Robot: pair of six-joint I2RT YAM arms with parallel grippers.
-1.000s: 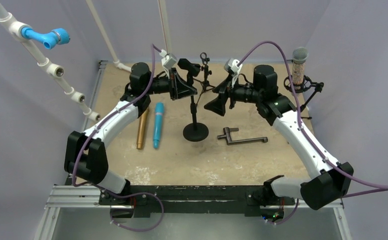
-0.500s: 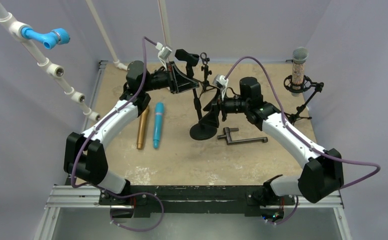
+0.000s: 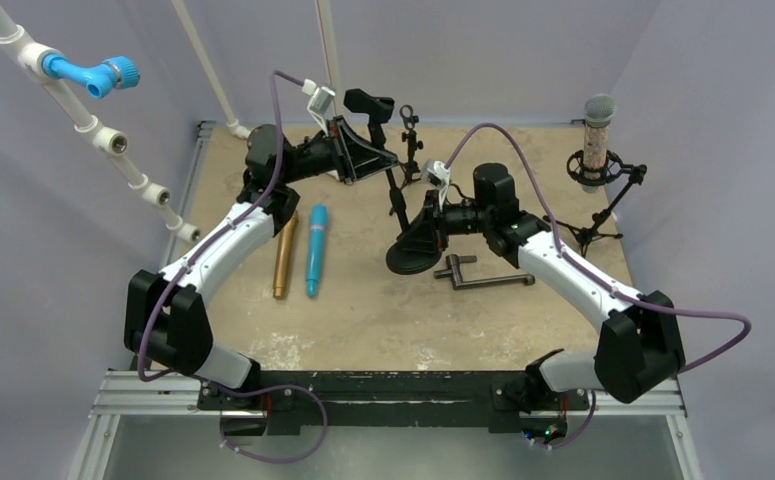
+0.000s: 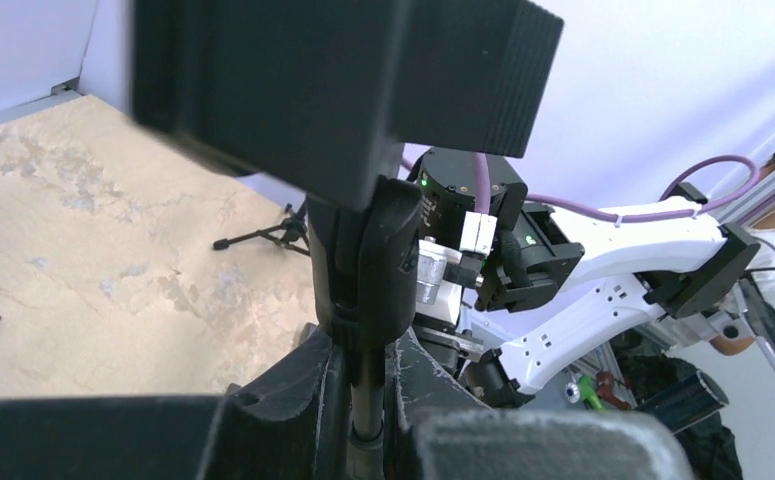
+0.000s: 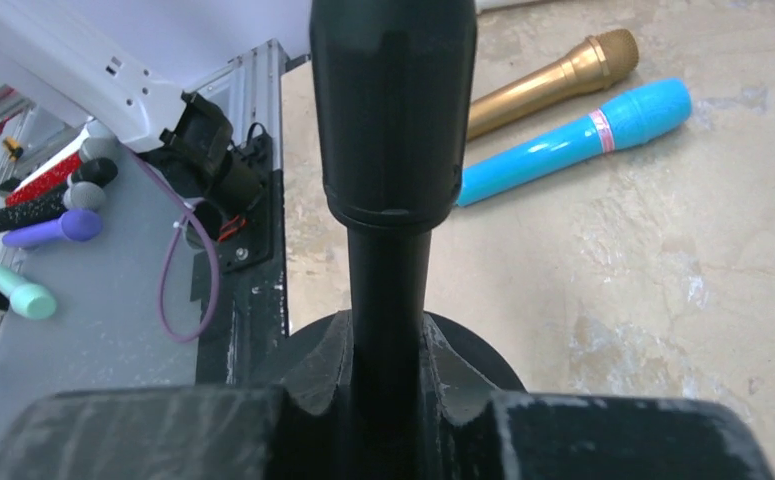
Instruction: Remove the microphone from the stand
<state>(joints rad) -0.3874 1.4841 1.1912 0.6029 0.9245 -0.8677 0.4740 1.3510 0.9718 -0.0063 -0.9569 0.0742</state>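
From above, the left gripper [image 3: 389,168] is clamped on the upper pole of the tilted black metal microphone stand with a round base [image 3: 418,266]. The right gripper [image 3: 410,233] grips the pole just above that base. The short black microphone [image 3: 366,102] sits at the stand's top, its shape hard to make out. The left wrist view shows it only as a blurred, cropped block. In the right wrist view, the pole hides much of the base.

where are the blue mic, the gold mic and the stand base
blue mic [image 3: 315,250], top view, middle of its body
gold mic [image 3: 284,262], top view, middle of its body
stand base [image 3: 406,266], top view, near part of the disc
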